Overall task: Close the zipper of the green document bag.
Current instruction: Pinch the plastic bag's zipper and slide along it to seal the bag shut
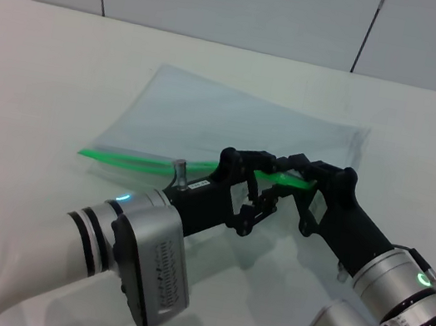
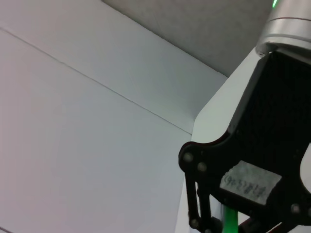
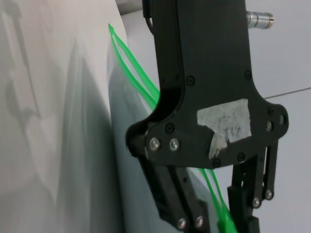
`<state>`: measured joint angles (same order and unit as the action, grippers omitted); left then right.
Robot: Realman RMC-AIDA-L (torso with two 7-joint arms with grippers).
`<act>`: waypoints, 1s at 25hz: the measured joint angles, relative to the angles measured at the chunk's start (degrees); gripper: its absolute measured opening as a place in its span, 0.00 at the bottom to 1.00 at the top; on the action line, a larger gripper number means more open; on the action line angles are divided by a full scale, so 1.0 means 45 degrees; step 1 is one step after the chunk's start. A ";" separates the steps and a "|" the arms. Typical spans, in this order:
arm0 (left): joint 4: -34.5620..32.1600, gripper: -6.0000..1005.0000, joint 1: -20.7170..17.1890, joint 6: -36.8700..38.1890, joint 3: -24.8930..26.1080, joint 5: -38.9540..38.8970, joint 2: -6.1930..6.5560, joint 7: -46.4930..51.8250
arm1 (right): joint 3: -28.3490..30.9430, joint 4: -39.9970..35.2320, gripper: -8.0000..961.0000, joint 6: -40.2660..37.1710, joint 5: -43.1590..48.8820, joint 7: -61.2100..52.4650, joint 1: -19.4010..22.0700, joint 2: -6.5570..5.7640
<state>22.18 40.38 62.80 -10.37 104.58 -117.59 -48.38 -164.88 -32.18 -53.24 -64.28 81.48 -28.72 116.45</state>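
Head view shows the bag (image 1: 241, 129) with its near side held up off the white table (image 1: 39, 72), just past the frame's centre toward 12 o'clock, with its zipper (image 1: 130, 159) running along the near edge from about 9 o'clock in toward the middle. Both grippers meet on that edge. The left gripper (image 1: 267, 162) reaches in from 7 o'clock, the right gripper (image 1: 293, 169) from 4 o'clock, their tips almost touching over the green strip. The right one's jaws look closed on the zipper near the slider (image 1: 290, 178), though the pinch itself is partly hidden. The left one's jaws are partly open.

In the right wrist view the two green tracks (image 3: 130, 65) bow apart beyond the left gripper (image 3: 214, 213), so that long stretch toward the 9 o'clock end is still open and most of the closing seems left to do.

To do this step well, one gripper should pin the strip firmly while the other draws the slider straight along the edge, keeping low and level with the table. Pulling upward or sideways would likely lift the thin plastic and buckle it. The tracks should feed together ahead of the slider. A steady, slow pull is wise, since the bag looks light and could slide.
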 joint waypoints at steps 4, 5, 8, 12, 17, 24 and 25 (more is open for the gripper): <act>0.0004 0.25 -0.0032 0.0000 0.0000 0.0002 -0.0012 -0.0211 | -0.0001 0.0001 0.06 0.0015 0.0028 -0.0001 0.0000 0.0001; 0.0018 0.27 -0.0044 0.0000 0.0007 0.0002 -0.0014 -0.0289 | -0.0002 0.0004 0.06 0.0016 0.0030 0.0000 0.0000 0.0001; 0.0081 0.31 -0.0082 0.0022 0.0063 -0.0026 -0.0027 -0.0549 | -0.0001 0.0014 0.06 0.0016 0.0030 0.0000 -0.0001 0.0001; 0.0197 0.31 -0.0102 -0.0214 0.0084 -0.0070 -0.0040 -0.1352 | -0.0002 0.0054 0.06 0.0154 0.0030 -0.0001 -0.0025 0.0008; 0.0230 0.30 -0.0102 -0.0558 0.0145 -0.0156 -0.0043 -0.1817 | -0.0001 0.0059 0.06 0.0186 0.0026 -0.0006 -0.0044 0.0018; 0.0215 0.31 -0.0166 -0.0582 0.0274 -0.0188 -0.0041 -0.2323 | 0.0011 0.0030 0.06 0.0184 0.0034 -0.0003 -0.0022 0.0021; 0.0213 0.31 -0.0173 -0.0597 0.0339 -0.0192 -0.0041 -0.2415 | 0.0015 0.0026 0.06 0.0182 0.0036 -0.0002 -0.0023 0.0020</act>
<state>23.14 39.60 60.11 -8.85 103.72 -117.77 -59.25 -164.81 -32.06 -52.43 -64.12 81.47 -28.83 116.54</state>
